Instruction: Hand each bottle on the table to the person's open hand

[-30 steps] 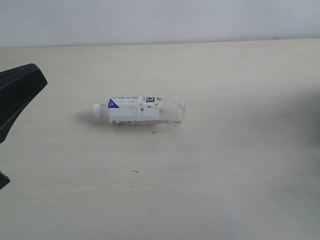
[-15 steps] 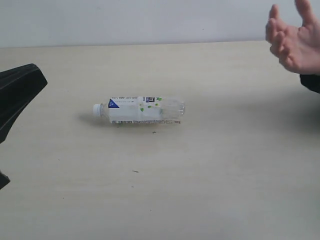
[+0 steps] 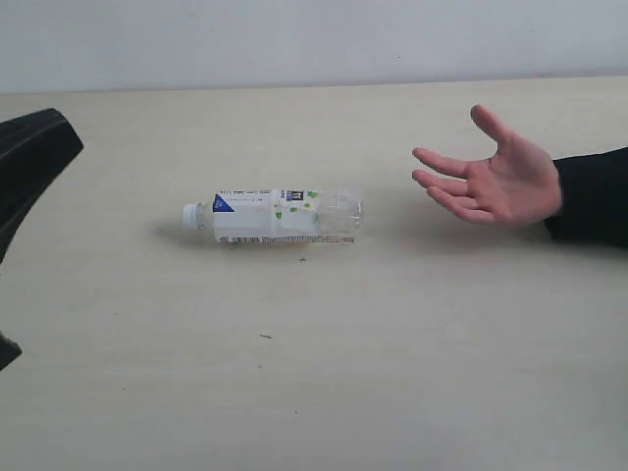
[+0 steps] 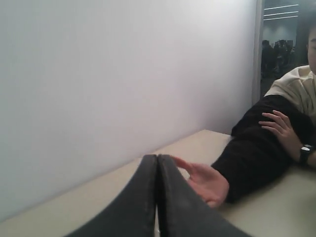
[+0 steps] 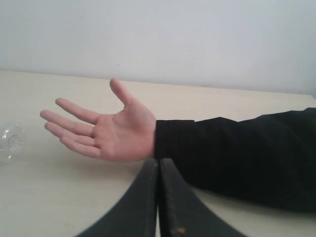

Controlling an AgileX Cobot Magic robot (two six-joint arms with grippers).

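One fat clear bottle [image 3: 280,216] with a white-green label lies on its side in the middle of the table [image 3: 412,373], white cap pointing left. Its clear end [image 5: 9,140] shows at the edge of the right wrist view. The other bottles are out of view. The person's open hand [image 3: 491,182], palm up with a black sleeve, hovers just right of the bottle. My left gripper [image 4: 157,157] is shut and holds nothing, and its black arm [image 3: 29,172] sits at the far left. My right gripper [image 5: 158,160] is shut and empty too, well above the table, facing the hand [image 5: 108,131].
The person's black-sleeved forearm [image 5: 237,153] stretches over the table on the right. In the left wrist view the person's other hand [image 4: 281,129], with a watch, rests on that arm. A white wall [image 3: 314,39] runs behind the table's far edge.
The person's hand came in from the upper right, dropped and now lies open beside the bottle. The bottle has not moved. The left arm's black shape shifted slightly left.
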